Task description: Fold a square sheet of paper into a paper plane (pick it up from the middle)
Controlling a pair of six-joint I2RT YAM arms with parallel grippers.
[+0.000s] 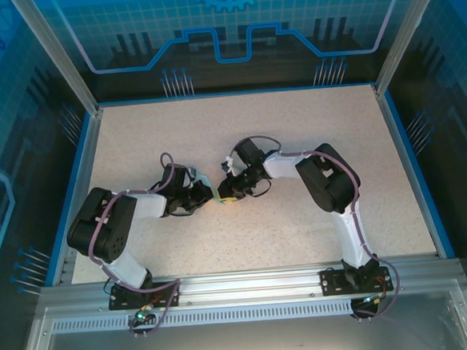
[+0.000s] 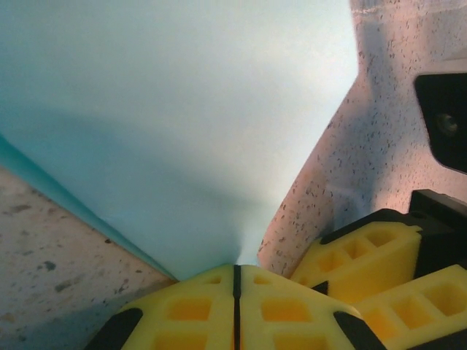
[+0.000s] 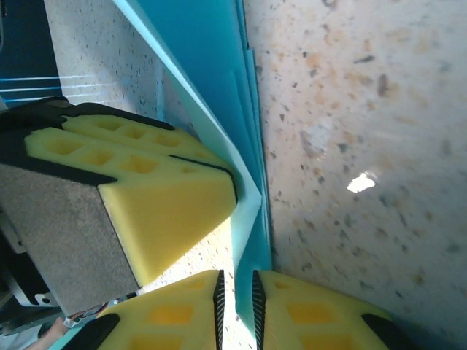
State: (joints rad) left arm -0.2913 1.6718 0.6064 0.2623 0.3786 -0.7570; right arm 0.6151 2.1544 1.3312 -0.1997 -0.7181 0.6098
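At the middle of the table (image 1: 310,129), the left gripper (image 2: 235,271) clamps a corner of the light blue paper (image 2: 182,124), which looks limp and tear-prone and is best pinched at its crease, where the right gripper (image 3: 237,295) stands barely parted.

The overhead view is bright and even, with soft shadows on the table (image 1: 295,139). Both wrist views are soft up close: the paper (image 2: 168,109) looks washed out, and the right wrist view catches a small glare spot on the table.

The paper (image 2: 168,109) runs past the left wrist view's top edge.
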